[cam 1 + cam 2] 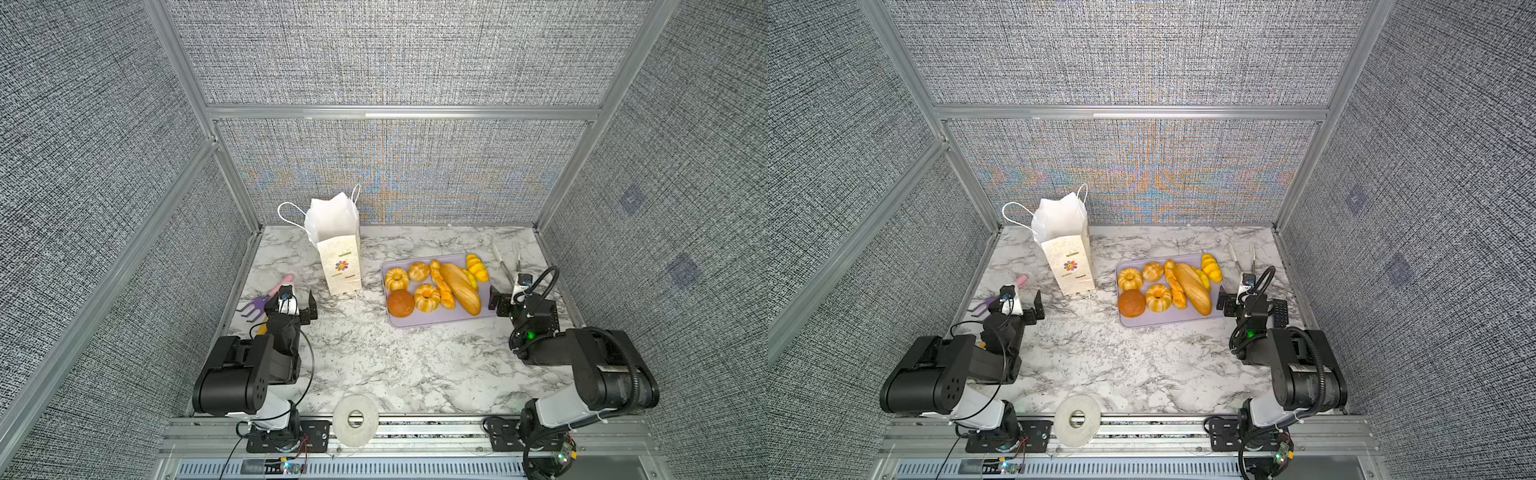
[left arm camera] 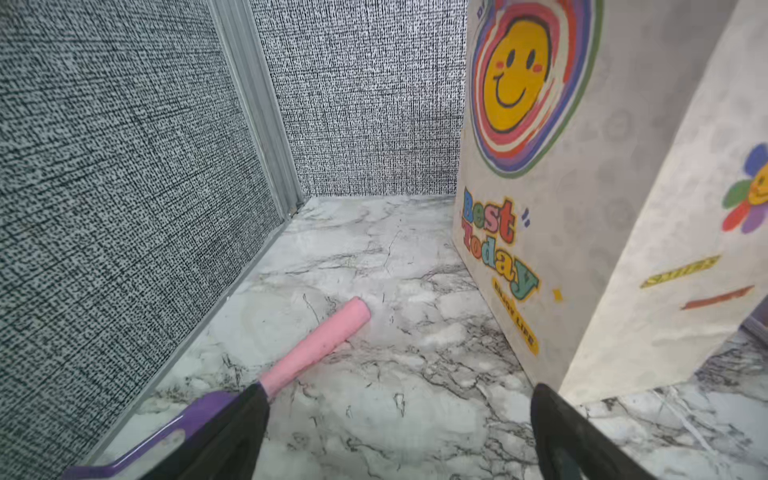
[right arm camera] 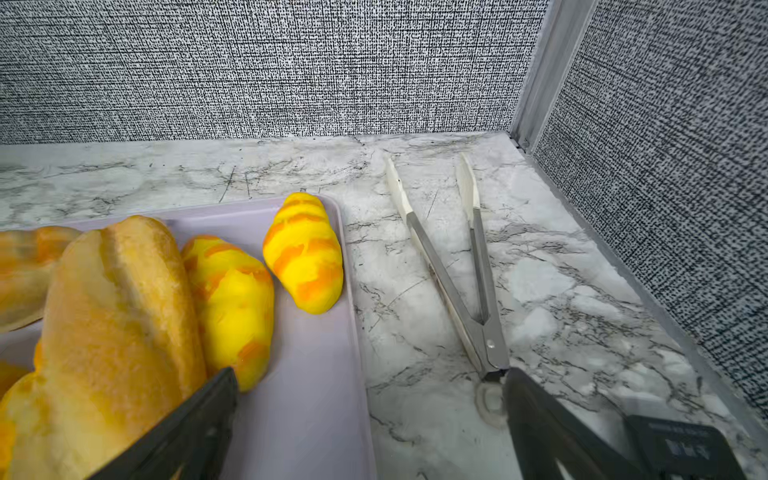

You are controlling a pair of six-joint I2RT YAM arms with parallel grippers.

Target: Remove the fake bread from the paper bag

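Note:
The paper bag (image 1: 338,257) (image 1: 1067,257) stands upright at the back left, its mouth open with only white paper showing inside. Its "Best Today" smiley side (image 2: 540,199) faces my left gripper. Several pieces of fake bread lie on a lilac tray (image 1: 436,319) (image 3: 316,395): ring buns (image 1: 397,278), a round brown bun (image 1: 400,303), a long loaf (image 1: 459,289) (image 3: 120,316) and striped rolls (image 1: 477,267) (image 3: 305,257). My left gripper (image 1: 293,305) (image 2: 399,395) is open and empty, just in front of and left of the bag. My right gripper (image 1: 515,297) (image 3: 370,378) is open and empty over the tray's right edge.
Metal tongs (image 1: 509,266) (image 3: 457,270) lie right of the tray near the right wall. A purple toy fork with a pink handle (image 1: 259,303) (image 2: 316,340) lies by the left gripper. A black keypad device (image 1: 1280,311) sits beside the right gripper. A tape roll (image 1: 355,419) rests at the front edge.

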